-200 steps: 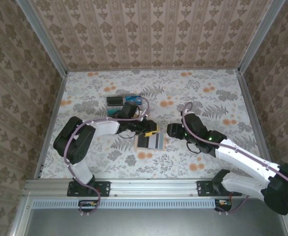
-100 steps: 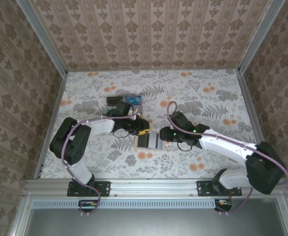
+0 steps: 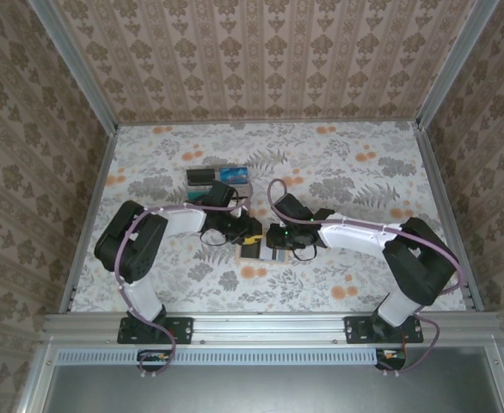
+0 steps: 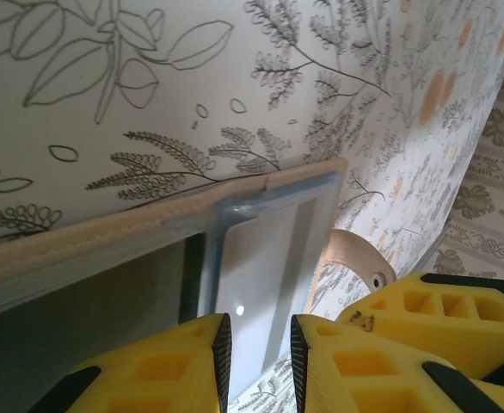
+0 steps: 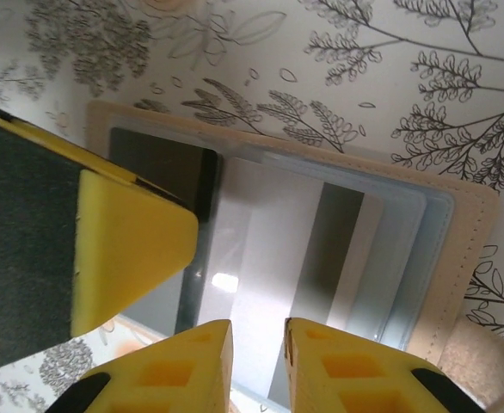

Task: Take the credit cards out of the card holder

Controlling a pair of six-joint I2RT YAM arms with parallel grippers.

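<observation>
The tan card holder lies open on the table near the middle. In the left wrist view its tan rim frames a blue-grey panel with a grey card in it. From the right wrist, that grey card carries a darker stripe, and a black card sits in the pocket beside it. My left gripper hovers over the holder's left half. My right gripper is over the grey card. On both, the jaws stand a narrow gap apart with nothing pinched. The two grippers are nearly touching.
A black card and a blue card lie on the floral table behind the left arm. The holder's snap tab sticks out at one side. Patterned walls enclose the table on three sides.
The right arm has swung left from beside the holder to over it, its jaws narrowing a lot. The left gripper moved left and down to the holder's left half and narrowed a little.
</observation>
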